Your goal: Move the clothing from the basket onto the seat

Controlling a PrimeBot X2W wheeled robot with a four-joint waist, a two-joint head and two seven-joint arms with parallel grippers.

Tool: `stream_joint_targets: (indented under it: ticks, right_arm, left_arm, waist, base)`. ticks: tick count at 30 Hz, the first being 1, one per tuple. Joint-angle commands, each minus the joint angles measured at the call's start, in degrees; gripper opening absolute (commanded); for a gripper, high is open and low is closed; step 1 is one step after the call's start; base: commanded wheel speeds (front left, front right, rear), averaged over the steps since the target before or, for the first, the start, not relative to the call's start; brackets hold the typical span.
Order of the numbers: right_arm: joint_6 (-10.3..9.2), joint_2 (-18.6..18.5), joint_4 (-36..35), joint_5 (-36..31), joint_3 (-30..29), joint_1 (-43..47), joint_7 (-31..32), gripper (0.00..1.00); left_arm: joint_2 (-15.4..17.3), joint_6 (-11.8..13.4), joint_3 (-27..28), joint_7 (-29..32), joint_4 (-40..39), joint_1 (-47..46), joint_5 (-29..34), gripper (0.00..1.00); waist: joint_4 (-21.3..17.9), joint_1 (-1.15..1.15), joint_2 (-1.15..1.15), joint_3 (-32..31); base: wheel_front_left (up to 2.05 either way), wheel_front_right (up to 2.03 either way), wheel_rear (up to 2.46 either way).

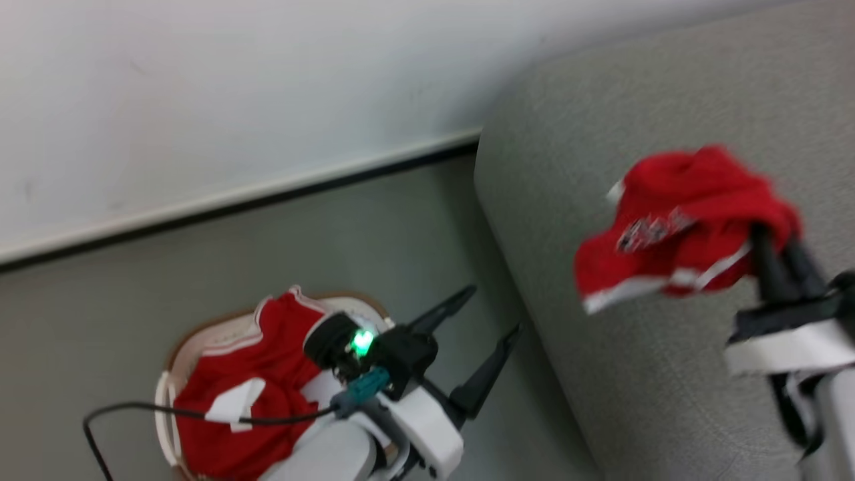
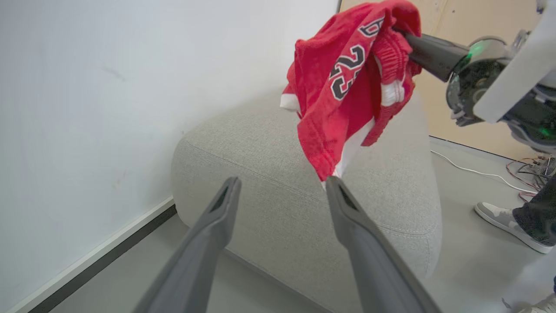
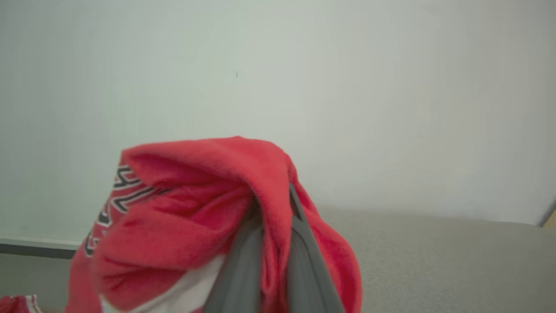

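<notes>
My right gripper (image 1: 768, 240) is shut on a bunched piece of red clothing (image 1: 681, 220) with white trim and dark numbers. It hangs above the grey seat (image 1: 634, 374). In the left wrist view the clothing (image 2: 347, 87) dangles from the right gripper (image 2: 408, 41) over the seat (image 2: 269, 174), its lowest tip close to the cushion. The right wrist view has cloth (image 3: 208, 217) wrapped round my closed fingers (image 3: 243, 269). More red clothing (image 1: 267, 361) lies in the basket (image 1: 200, 341) at lower left. My left gripper (image 1: 494, 308) stands open and empty just right of the basket.
A white wall (image 1: 234, 87) with a dark baseboard runs behind the basket and the seat. Grey floor (image 1: 401, 227) lies between them. Beyond the seat's far end are a person's shoe (image 2: 504, 219) and loose cables (image 2: 478, 171). A black cable (image 1: 133, 407) trails from my left arm.
</notes>
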Motion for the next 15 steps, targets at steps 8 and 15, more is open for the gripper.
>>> stream_joint_targets:
  ticks: [8,15]
  right_arm:
    - [-0.13,-1.95,6.53,-1.95,-18.68,-19.44,0.04,0.00]
    - [-0.14,-10.09,19.62,-3.97,-32.84,-38.74,1.28,0.00]
  left_arm:
    - [-0.94,-1.58,-1.11,0.51,-1.23,-12.56,3.81,1.00]
    - [-2.91,-0.97,-0.51,-2.25,-0.04,-17.53,4.22,1.00]
  waist:
    - [8.41,-0.01,0.00,21.63]
    - [13.21,-0.01,0.00,28.95]
  base:
    - [0.00,0.00,0.00]
    - [0.00,0.00,0.00]
